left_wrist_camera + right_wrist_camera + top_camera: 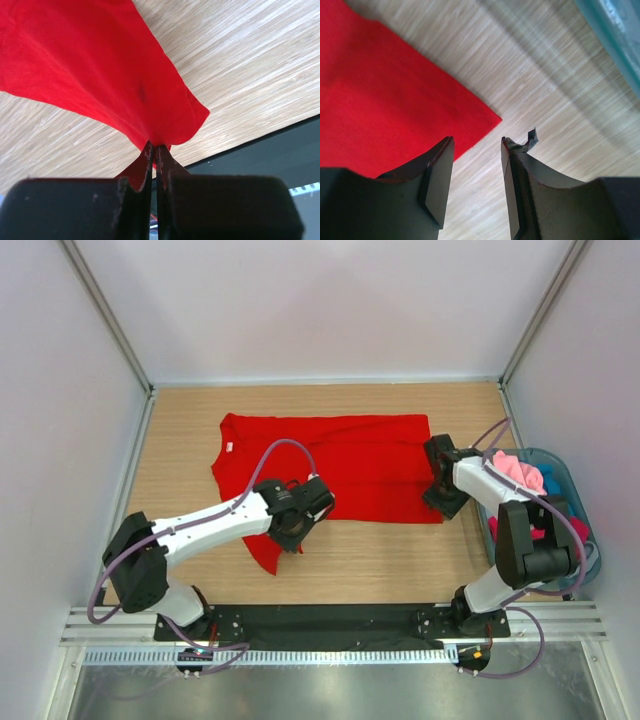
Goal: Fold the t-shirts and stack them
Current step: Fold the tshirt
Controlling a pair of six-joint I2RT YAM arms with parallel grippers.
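Folding looks barely begun: left end effector (152,150) clamped on the spread bright red cloth t-shirt (350,465), right end effector (477,143) parted, crumpled pink cloth tee (518,472) waiting unfolded.

Left gripper (154,152): jaws closed together, with a gathered point of the red t-shirt (85,65) pinched between their tips. A small fold of the same cloth shows below the pinch, left of the jaws. From the pinch the cloth fans up and left, filling the upper left of the view, creased near the grip. Light wood-grain bench (250,75) lies beneath. A black plate (270,160) borders the bench at lower right.
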